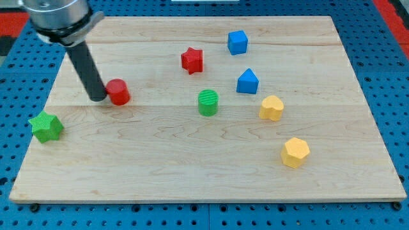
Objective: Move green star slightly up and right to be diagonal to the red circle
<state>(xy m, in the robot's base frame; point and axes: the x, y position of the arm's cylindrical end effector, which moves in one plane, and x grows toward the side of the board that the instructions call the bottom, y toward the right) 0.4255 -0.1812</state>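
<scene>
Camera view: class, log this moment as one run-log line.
tip: beside red cylinder, on its left | green star: near board's left edge, below-left of tip, untouched | move: not yet done

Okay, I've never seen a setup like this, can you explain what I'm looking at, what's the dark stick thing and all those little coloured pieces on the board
This is one camera's view of a robot arm over a wooden board. The arm has no gripper: it ends in a dark rod, and my tip slides along the board to push blocks. Nothing is held. Right now the tip sits just left of the red circle, about touching it. The green star lies lower left, near the board's edge. Also there: a red star, green circle, blue cube, another blue block and two yellow blocks.
</scene>
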